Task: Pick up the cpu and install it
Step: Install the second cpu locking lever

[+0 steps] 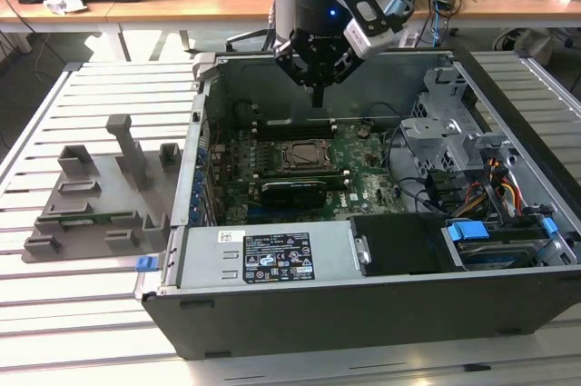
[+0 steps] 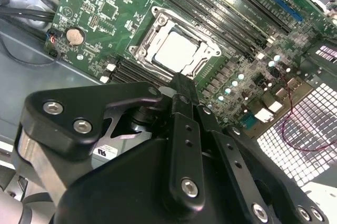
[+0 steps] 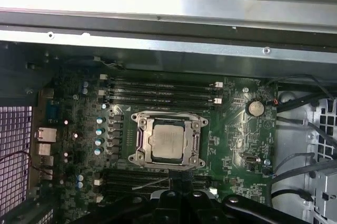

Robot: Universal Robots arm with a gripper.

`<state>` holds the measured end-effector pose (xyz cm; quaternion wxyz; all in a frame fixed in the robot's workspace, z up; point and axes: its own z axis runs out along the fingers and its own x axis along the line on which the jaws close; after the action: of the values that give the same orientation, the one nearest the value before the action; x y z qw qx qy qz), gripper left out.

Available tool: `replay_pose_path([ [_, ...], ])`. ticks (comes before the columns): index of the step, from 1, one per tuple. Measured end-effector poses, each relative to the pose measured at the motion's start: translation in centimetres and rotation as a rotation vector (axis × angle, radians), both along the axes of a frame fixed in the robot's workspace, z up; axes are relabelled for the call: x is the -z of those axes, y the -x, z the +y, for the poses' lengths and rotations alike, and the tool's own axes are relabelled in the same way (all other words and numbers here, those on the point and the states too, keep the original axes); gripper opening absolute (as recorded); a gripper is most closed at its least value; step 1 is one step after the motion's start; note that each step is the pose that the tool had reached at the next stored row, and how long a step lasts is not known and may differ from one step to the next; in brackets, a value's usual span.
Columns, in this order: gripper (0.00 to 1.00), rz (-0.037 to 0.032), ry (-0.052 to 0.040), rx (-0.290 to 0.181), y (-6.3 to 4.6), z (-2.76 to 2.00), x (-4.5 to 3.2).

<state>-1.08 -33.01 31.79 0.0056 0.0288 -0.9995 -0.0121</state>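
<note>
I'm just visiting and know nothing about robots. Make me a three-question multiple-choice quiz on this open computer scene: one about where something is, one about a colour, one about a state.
1. Where is the cpu?
A. On the grey holder blocks outside the case
B. In the socket frame on the motherboard
C. On the wooden desk behind

2. What colour is the motherboard?
A. Green
B. Red
C. White

3. What is the gripper doing?
A. Carrying the cpu
B. Hanging above the board with nothing in it
C. Gripping a cable

Answers:
1 B: both wrist views show the silver chip sitting inside the socket frame.
2 A: the board is green in both wrist views.
3 B: the exterior view shows its tip in the air above the socket, carrying nothing, while the chip lies in the socket.
</note>
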Motion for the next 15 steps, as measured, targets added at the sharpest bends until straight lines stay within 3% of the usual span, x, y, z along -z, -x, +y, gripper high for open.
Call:
replay_pose_path([
  [2,0.11,-0.0001,-0.01,0.0,0.03,-0.18,0.03],
  [5,0.11,0.0,-0.033,0.0,0.05,-0.49,0.04],
  [7,0.11,-0.0001,-0.0412,0.0,0.07,-0.58,0.04],
  [10,0.11,0.0,-0.0452,0.0,0.07,-0.59,0.03],
  [14,0.11,0.0,-0.0851,0.0,0.07,-0.59,0.04],
  [15,0.11,-0.0001,-0.0866,0.0,0.07,-0.59,0.04],
])
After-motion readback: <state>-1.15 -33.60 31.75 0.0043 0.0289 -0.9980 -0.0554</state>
